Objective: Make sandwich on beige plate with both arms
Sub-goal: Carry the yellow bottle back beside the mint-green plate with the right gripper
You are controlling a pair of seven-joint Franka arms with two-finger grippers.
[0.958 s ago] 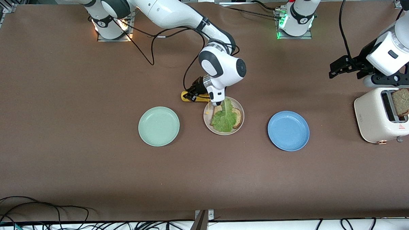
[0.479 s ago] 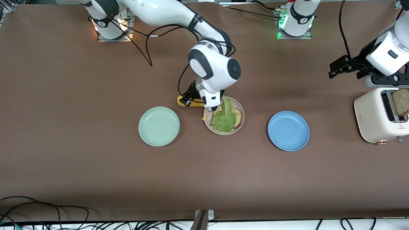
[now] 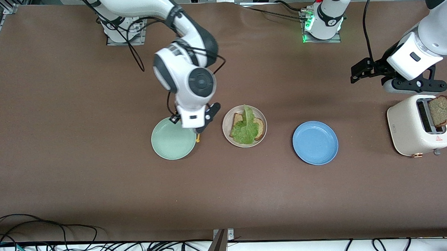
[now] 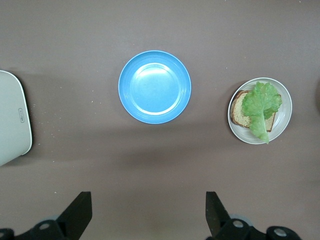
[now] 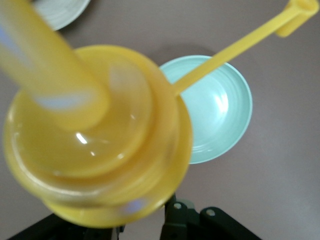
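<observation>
The beige plate (image 3: 226, 122) holds one toasted bread slice (image 3: 260, 128) with a green lettuce leaf (image 3: 246, 130) lying on it; the left wrist view shows the same plate (image 4: 286, 121), bread (image 4: 240, 113) and lettuce (image 4: 262, 106). A second bread slice (image 3: 441, 111) sticks out of the toaster. My right gripper (image 3: 199, 124) hangs over the mint plate's rim, shut on a yellow squeeze bottle (image 5: 95, 145) whose tethered cap (image 5: 300, 15) dangles out. My left gripper (image 3: 413, 86) hovers beside the toaster, open and empty (image 4: 148, 220).
A mint green plate (image 3: 170, 142) lies toward the right arm's end of the table and shows in the right wrist view (image 5: 220, 110). A blue plate (image 3: 315, 142) sits between the beige plate and the white toaster (image 3: 409, 130). Cables run along the table's near edge.
My right arm swung away from the beige plate to over the mint plate's rim, carrying the yellow bottle. The left arm shifted slightly. The lettuce stays on the bread.
</observation>
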